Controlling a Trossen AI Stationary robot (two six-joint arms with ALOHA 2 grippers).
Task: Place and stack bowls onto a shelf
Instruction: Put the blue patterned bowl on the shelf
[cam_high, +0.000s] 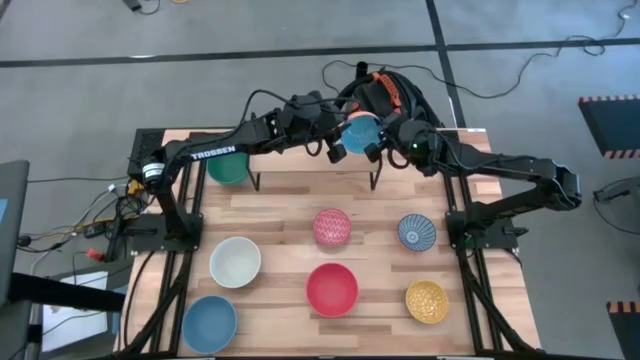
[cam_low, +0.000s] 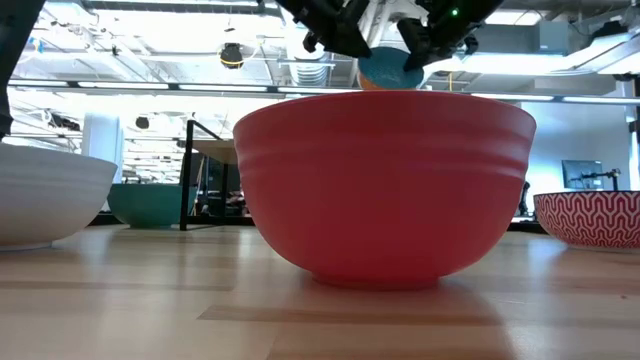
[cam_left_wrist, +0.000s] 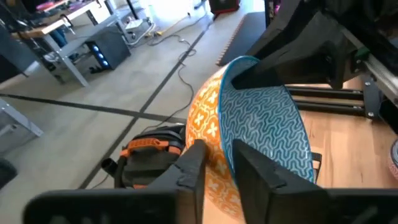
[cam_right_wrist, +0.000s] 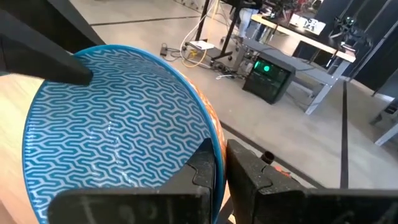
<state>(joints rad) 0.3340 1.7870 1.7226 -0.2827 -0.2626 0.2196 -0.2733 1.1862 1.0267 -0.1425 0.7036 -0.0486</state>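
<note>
Six bowls sit on the table (cam_high: 280, 200), red one (cam_low: 385, 185) nearest; a seventh, green (cam_high: 228, 168), beside the shelf (cam_high: 300, 162). Both grippers, left (cam_high: 338, 146) and right (cam_high: 378, 143), pinch one blue-and-orange bowl (cam_high: 360, 131) above it.

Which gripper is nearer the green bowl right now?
Left. The left gripper holds the raised blue-and-orange bowl on the side toward the green bowl; the right gripper grips that bowl's far side, farther away.

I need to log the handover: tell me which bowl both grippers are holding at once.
The bowl with a blue wave pattern inside and orange outside, held in the air at the table's back edge. The left gripper and right gripper each pinch its rim; every other bowl rests untouched.
</note>
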